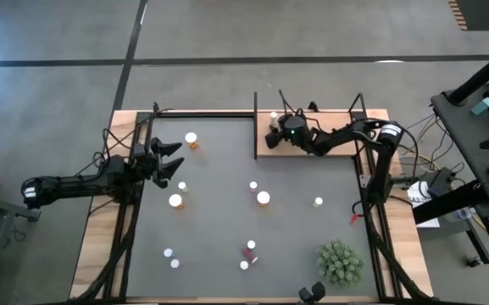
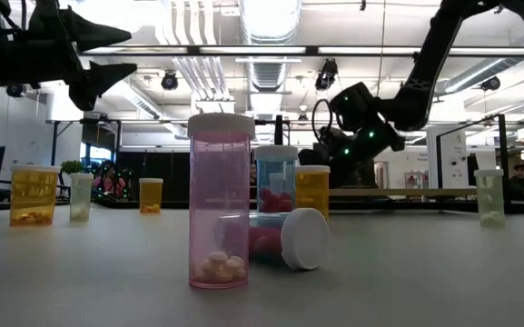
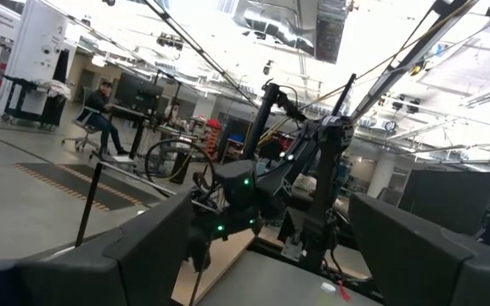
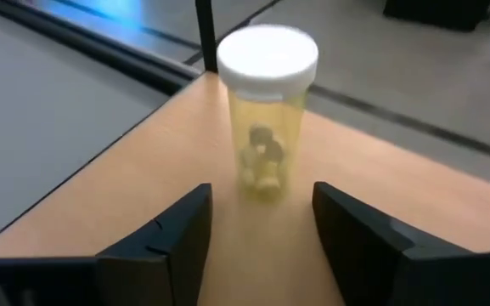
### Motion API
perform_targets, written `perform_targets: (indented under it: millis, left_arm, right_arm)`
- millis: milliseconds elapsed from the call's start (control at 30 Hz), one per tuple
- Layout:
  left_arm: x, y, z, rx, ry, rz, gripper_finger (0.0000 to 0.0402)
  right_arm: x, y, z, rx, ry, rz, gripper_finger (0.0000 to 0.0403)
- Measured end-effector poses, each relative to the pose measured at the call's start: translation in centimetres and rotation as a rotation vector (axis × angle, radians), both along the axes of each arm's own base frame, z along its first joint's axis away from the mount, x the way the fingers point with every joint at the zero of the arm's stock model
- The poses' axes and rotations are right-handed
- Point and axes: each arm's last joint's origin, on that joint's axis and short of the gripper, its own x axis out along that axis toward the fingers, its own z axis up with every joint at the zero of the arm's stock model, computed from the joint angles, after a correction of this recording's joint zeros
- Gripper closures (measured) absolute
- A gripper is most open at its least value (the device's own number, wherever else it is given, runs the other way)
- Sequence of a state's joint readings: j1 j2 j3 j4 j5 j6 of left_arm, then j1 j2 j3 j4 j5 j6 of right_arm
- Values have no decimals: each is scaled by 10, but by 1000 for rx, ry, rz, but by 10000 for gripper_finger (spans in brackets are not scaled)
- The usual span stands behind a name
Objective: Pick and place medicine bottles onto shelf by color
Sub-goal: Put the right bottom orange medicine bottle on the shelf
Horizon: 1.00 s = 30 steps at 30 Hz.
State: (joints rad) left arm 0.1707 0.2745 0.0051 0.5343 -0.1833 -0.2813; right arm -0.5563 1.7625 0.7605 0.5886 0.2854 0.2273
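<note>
We list: right gripper (image 4: 261, 223) upper centre of the high view over the shelf (image 1: 312, 146), fingers spread clear either side of a pale yellow medicine bottle (image 4: 267, 115) standing upright there, left gripper (image 1: 176, 158) spread wide, upper left over the dark mat (image 1: 227, 203), other bottles scattered across it.

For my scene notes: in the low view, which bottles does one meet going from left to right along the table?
Squat orange bottle → pale green bottle → small orange bottle → tall pink bottle with white cap → pale green bottle at far right. The cluster behind the pink one overlaps, so I omit it.
</note>
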Motion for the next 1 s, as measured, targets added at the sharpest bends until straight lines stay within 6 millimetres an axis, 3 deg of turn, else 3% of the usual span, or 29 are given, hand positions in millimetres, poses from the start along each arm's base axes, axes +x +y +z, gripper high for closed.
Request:
perform_targets:
  millis: [367,667,1000]
  left_arm:
    - [0,0,0,0,0,0,100]
    - [0,0,0,0,-1,0,100]
    - [0,0,0,0,-2,0,100]
  right_arm:
    - [-31,26,44,268,88,34,209]
    - [-58,55,95,496,-58,157,216]
    - [-59,87,119,544,-131,277,216]
